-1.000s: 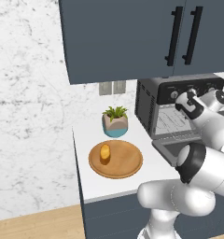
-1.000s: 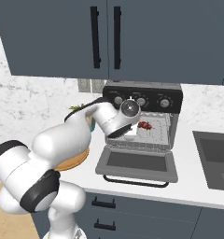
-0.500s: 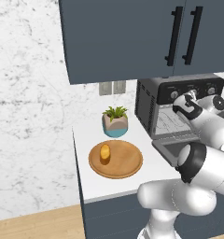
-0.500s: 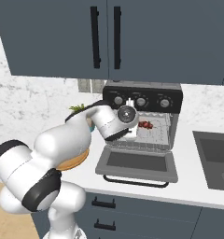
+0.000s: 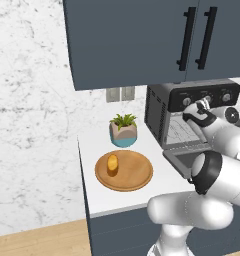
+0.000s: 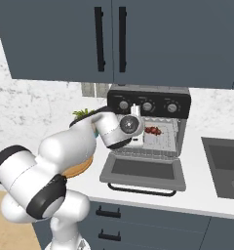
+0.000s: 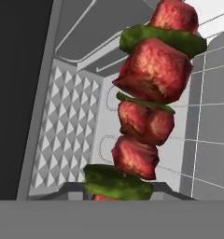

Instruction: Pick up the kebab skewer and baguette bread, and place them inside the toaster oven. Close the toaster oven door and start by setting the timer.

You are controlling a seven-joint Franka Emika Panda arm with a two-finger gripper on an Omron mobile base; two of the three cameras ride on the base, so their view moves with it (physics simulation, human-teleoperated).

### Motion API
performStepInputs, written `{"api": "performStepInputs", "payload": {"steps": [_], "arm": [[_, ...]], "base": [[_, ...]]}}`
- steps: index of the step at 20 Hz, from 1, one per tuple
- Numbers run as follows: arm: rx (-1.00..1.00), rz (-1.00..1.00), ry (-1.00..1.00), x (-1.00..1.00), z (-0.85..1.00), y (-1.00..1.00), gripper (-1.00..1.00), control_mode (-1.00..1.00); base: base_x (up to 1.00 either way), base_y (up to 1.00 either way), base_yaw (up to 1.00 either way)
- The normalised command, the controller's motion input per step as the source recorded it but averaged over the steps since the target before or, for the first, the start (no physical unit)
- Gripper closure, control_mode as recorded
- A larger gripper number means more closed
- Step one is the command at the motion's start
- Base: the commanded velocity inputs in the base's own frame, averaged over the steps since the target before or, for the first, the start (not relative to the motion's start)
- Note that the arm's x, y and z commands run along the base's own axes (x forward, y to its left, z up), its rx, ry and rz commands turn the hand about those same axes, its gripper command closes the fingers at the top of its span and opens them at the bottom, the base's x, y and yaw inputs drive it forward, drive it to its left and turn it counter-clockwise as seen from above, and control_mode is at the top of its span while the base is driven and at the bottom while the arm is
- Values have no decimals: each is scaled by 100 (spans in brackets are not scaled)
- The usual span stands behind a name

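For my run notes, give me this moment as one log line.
kebab skewer: held in gripper inside oven | baguette bread: on wooden plate | toaster oven door: open | gripper: at oven mouth

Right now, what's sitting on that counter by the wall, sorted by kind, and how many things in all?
Food: 2, the kebab skewer held in the gripper inside the oven and the baguette bread on the plate.
Appliances: 1, the toaster oven, door open.
Tableware: 1, the wooden plate.
Plants: 1, the potted plant.
Total: 5
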Motion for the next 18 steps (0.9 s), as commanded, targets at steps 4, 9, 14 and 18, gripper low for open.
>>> {"api": "performStepInputs", "payload": {"steps": [4,9,14,18], "arm": [[0,0,2,0,0,0,-100,-100],[0,0,0,0,0,0,-100,-100],[0,0,2,0,0,0,-100,-100],[0,-1,0,-23,17,-3,-100,-100]], "base": [[0,0,0],[0,0,0],[0,0,0],[0,0,0]]}}
